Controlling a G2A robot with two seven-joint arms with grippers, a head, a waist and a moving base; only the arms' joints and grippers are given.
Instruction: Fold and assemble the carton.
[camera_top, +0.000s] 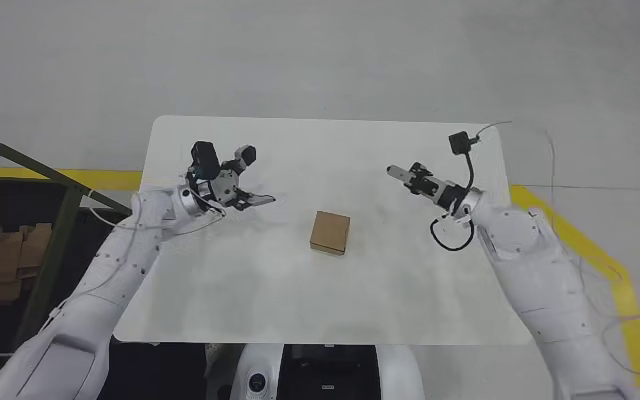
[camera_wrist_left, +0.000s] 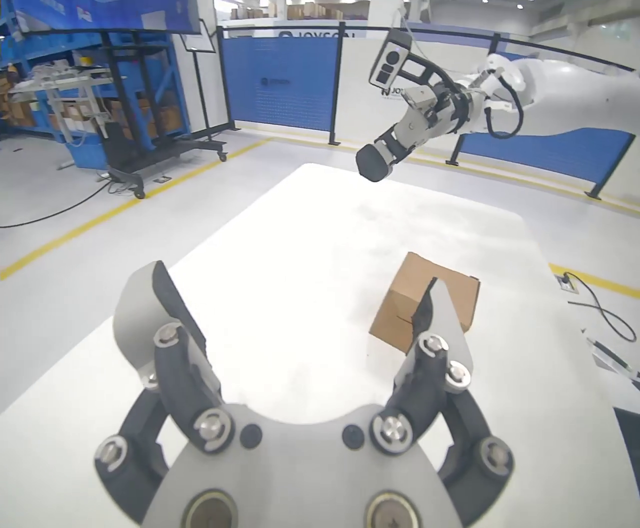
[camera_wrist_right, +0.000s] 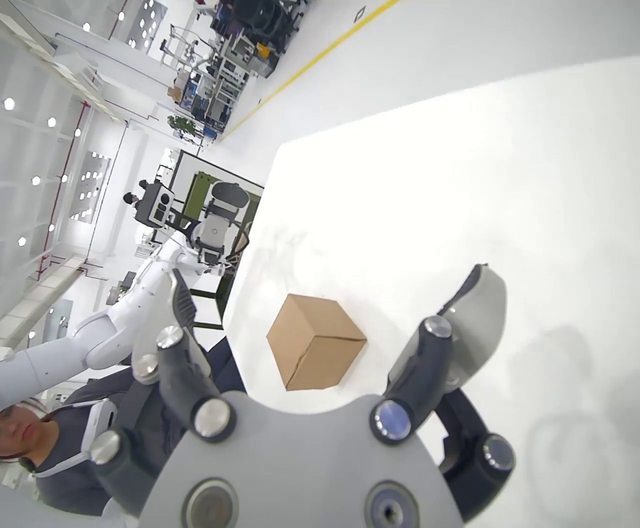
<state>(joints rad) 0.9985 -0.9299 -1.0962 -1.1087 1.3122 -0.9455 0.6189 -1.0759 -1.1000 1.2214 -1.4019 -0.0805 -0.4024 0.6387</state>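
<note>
A small brown carton (camera_top: 330, 232) stands closed, as a box, near the middle of the white table (camera_top: 300, 290). My left gripper (camera_top: 256, 177) hovers to its left, open and holding nothing. In the left wrist view the carton (camera_wrist_left: 400, 300) lies just beyond the left gripper (camera_wrist_left: 295, 274), partly behind one fingertip. My right gripper (camera_top: 393, 171) hangs above the table to the carton's right, also open with nothing in it. From the right wrist the carton (camera_wrist_right: 312, 345) sits between and past the spread fingers of the right gripper (camera_wrist_right: 328, 275). The right gripper (camera_wrist_left: 372, 162) also shows far off in the left wrist view.
The table's surface around the carton is bare white. Yellow floor tape (camera_top: 555, 215) runs past both sides of the table. A dark frame (camera_top: 60, 215) and stacked cardboard (camera_top: 20, 255) stand off the table's left edge.
</note>
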